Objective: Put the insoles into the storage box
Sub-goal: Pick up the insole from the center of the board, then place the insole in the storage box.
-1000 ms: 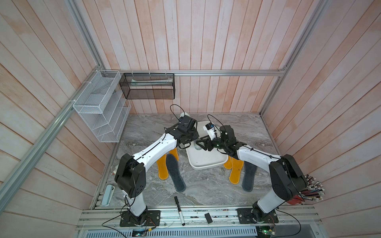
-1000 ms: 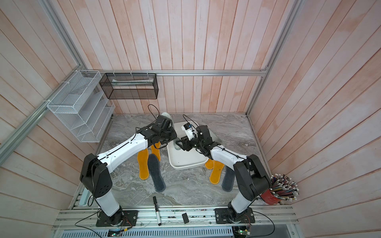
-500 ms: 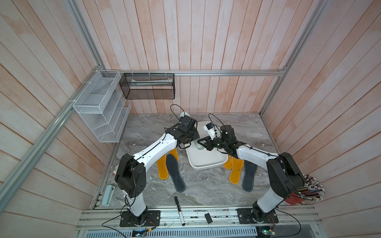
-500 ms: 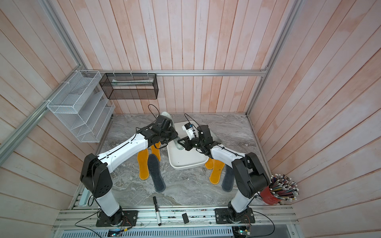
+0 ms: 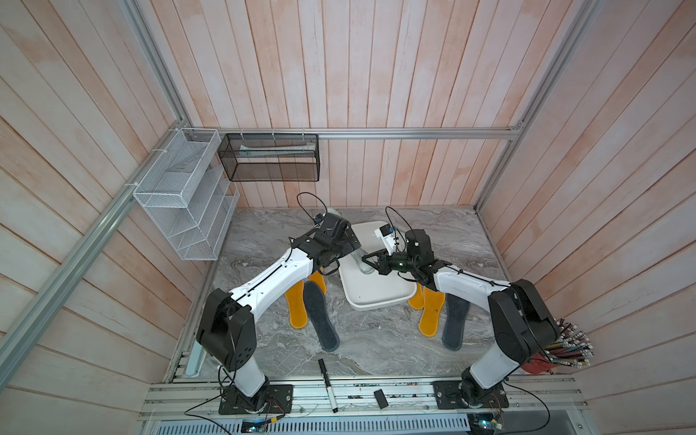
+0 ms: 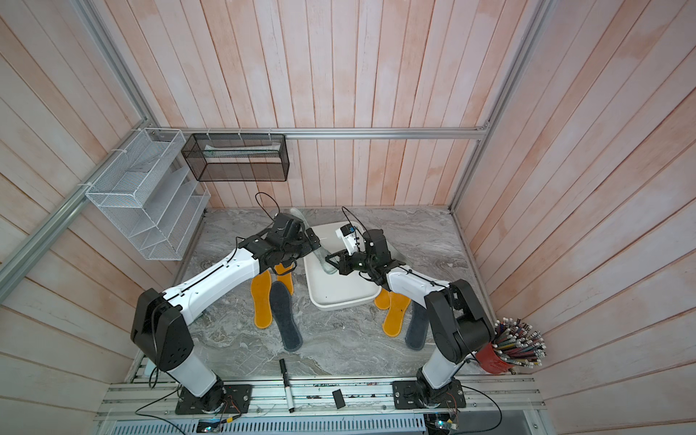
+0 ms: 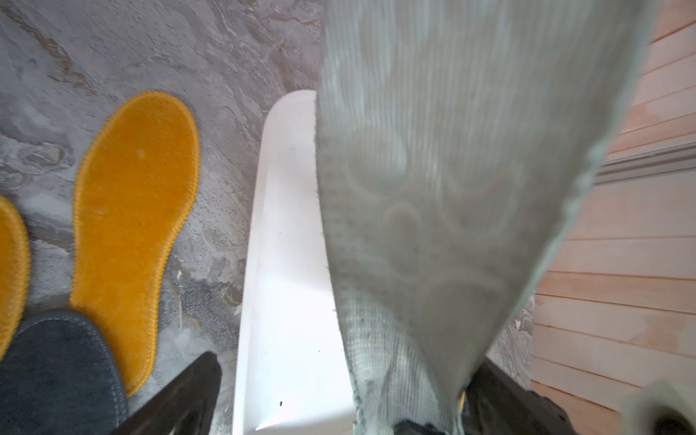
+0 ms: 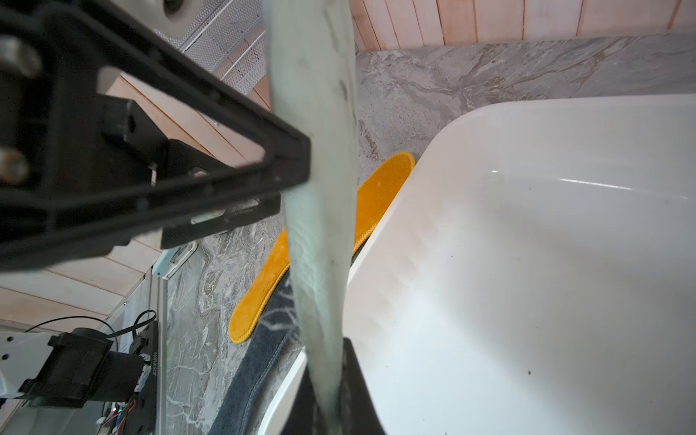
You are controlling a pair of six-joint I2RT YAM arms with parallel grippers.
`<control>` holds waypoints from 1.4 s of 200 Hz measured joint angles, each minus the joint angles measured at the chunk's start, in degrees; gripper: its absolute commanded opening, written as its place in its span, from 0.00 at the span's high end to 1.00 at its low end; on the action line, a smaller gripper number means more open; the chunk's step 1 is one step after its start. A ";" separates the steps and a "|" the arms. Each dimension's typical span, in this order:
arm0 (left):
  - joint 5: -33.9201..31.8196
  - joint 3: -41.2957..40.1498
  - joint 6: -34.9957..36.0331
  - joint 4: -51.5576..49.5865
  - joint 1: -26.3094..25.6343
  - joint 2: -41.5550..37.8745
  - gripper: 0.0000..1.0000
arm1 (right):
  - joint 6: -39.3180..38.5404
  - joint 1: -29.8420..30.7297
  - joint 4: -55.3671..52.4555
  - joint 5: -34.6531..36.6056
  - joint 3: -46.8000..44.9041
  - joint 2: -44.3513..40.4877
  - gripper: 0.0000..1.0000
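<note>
The right gripper (image 8: 331, 380) is pinched tight on one end of a pale insole (image 8: 316, 150), which stands on edge over the left part of the white box (image 5: 376, 301). The left gripper (image 7: 344, 380) sits around the same insole with its jaws spread wide, one finger close against it, gripping nothing. The likely trouble is the insole itself. It is thin and floppy and held by one end only, so it could sag, snag on the open finger beside it, or drape over the rim and land half out. A bump could also shove the light, glossy box, whose floor looks bare. Yellow insoles (image 5: 295, 309) and dark grey insoles (image 5: 320, 320) lie flat on either side of it on the grey marbled tabletop (image 5: 263, 233). The tabletop is hemmed in by pale plank walls (image 5: 339, 75), which carry a white wire rack (image 5: 180, 199) and a black mesh basket (image 5: 269, 158).
</note>
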 measured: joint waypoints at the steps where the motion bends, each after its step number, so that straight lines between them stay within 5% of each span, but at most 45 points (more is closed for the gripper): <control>1: -0.02 -0.11 0.00 0.04 0.07 -0.11 0.00 | 0.11 0.00 0.04 0.00 -0.09 -0.02 0.96; 75: -6.03 -3.52 -0.79 2.95 5.66 -5.95 0.00 | 9.77 -0.22 -0.09 1.31 -3.98 -3.08 0.98; 280: -5.53 -3.74 2.99 9.51 8.28 -2.89 0.00 | 23.19 2.75 -15.47 7.54 2.60 4.90 1.00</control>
